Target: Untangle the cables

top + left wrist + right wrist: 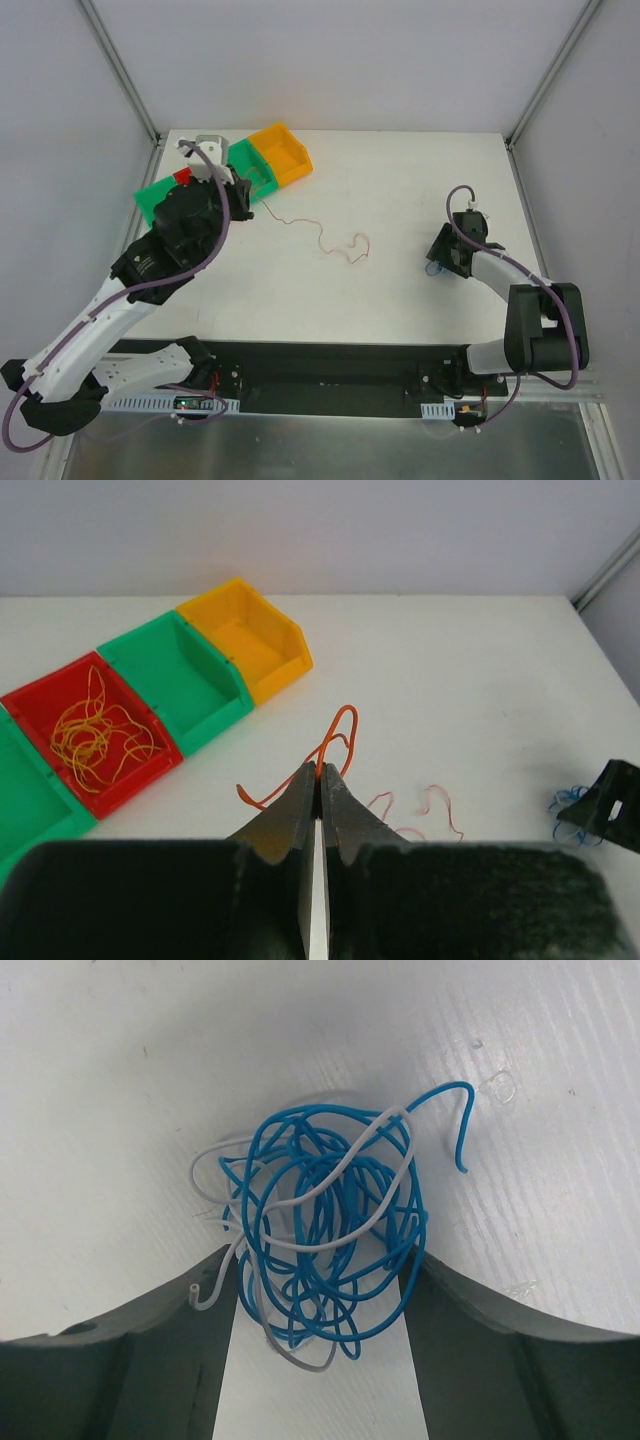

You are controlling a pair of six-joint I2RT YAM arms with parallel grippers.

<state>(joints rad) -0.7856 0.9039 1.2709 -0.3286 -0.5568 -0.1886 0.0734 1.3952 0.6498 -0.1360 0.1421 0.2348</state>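
My left gripper (320, 772) is shut on a thin orange cable (345, 718) that loops up past its tips; in the top view this gripper (243, 196) sits beside the bins. More orange cable (345, 248) trails in curls across the middle of the table. Over on the right, a tangled clump of blue and white cables (320, 1210) lies on the table. My right gripper (318, 1275) is open, with one finger on each side of it and the outer loops brushing both. From above, the right gripper (443, 258) hides most of the clump (432, 268).
A row of bins stands at the back left: a yellow bin (250, 640), a green bin (185, 680), a red bin (90, 730) holding yellow wires (95, 738), and another green bin (25, 800). Walls and frame posts enclose the table.
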